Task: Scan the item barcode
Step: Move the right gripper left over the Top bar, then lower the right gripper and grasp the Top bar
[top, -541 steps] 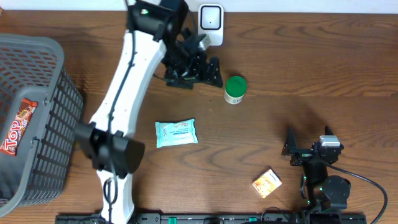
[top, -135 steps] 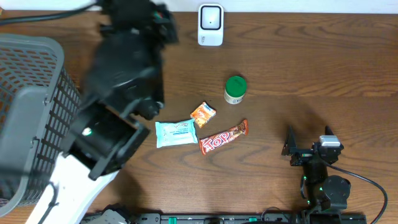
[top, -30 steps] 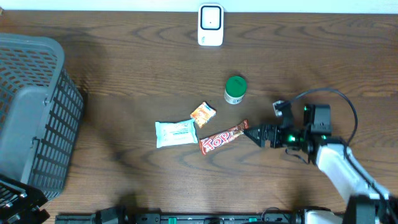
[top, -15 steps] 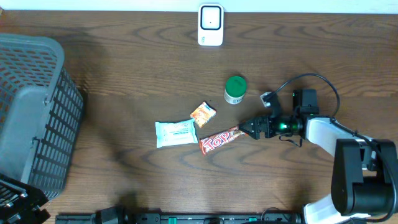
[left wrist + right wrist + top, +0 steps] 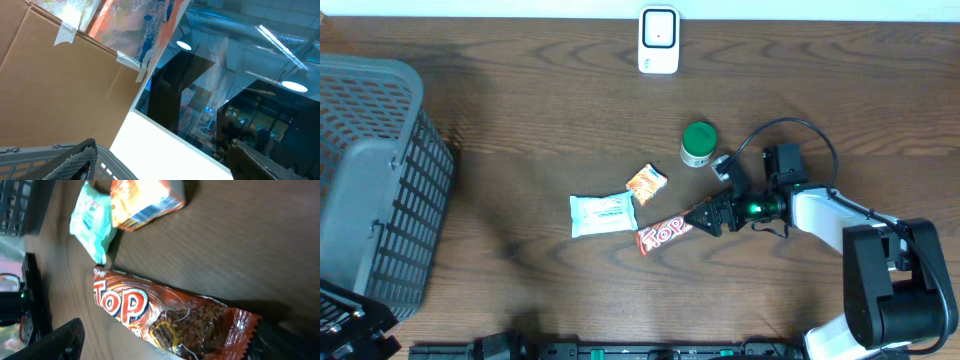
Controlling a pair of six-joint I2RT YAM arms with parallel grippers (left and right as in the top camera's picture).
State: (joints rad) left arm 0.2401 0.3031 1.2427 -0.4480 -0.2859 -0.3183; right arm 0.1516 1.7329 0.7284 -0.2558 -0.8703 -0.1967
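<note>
None of the scanning looks done: the right hand, wide open and empty, straddles the chocolate bar at its end; the scanner trip remains.

The table is carrying four loose grocery items, all lying close to centre: one red chocolate bar, one orange packet, one pale blue pouch and one green-capped tub. One white scanner is standing at twelve o'clock. One grey mesh basket is sitting at nine o'clock.
</note>
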